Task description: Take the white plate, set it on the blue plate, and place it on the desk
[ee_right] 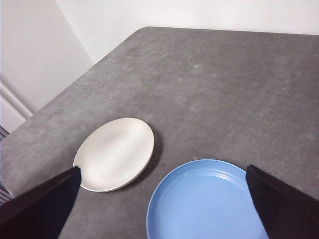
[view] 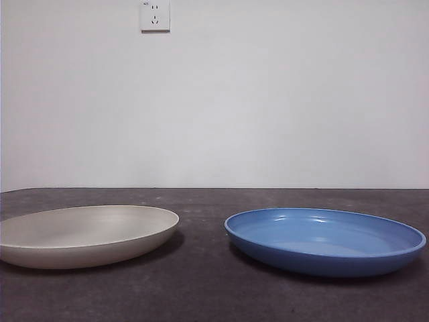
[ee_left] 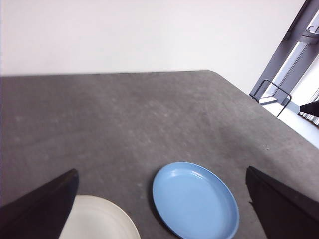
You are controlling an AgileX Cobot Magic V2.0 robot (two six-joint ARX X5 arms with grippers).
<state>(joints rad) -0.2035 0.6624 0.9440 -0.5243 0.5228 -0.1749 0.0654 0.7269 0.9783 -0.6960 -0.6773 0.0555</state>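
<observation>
No step is complete: the white plate [view: 84,235] rests on the desk [view: 201,295] beside the blue plate [view: 325,240], apart from it, while the left gripper [ee_left: 162,209] and right gripper [ee_right: 162,206] hang above with jaws spread, empty

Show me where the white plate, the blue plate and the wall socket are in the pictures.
white plate [view: 80,231]: front view, on its inner surface.
blue plate [view: 322,235]: front view, on its inner surface.
wall socket [view: 155,15]: front view, on the middle of its face.

Plain white wall [view: 268,100] — one socket [view: 155,16] high up — window frame [ee_left: 294,50] aside.
</observation>
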